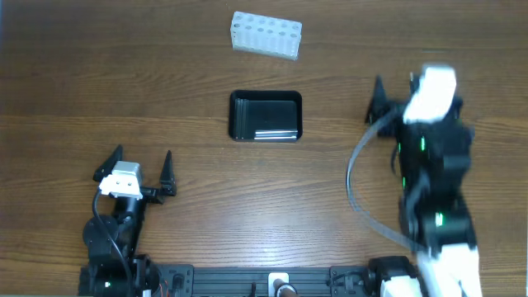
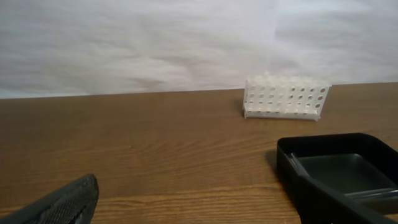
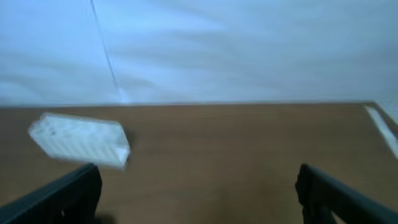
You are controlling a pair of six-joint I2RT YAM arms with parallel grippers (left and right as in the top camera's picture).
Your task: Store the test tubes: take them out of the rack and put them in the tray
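Observation:
The white test tube rack (image 1: 266, 35) stands at the far side of the table, its rows of holes facing up; it also shows as the rack (image 2: 285, 98) and the rack (image 3: 79, 140). The black tray (image 1: 241, 115) lies in the middle, with clear tubes (image 1: 276, 134) along its near side. My left gripper (image 1: 140, 165) rests open near the table's front left, with nothing between its fingers and well short of the tray (image 2: 298, 180). My right gripper (image 3: 199, 205) is raised to the right of the tray, open and empty, facing the rack from a distance.
Bare wooden tabletop surrounds the tray and the rack. A grey cable (image 1: 356, 177) loops off the right arm. A white wall stands behind the table's far edge (image 2: 124, 94).

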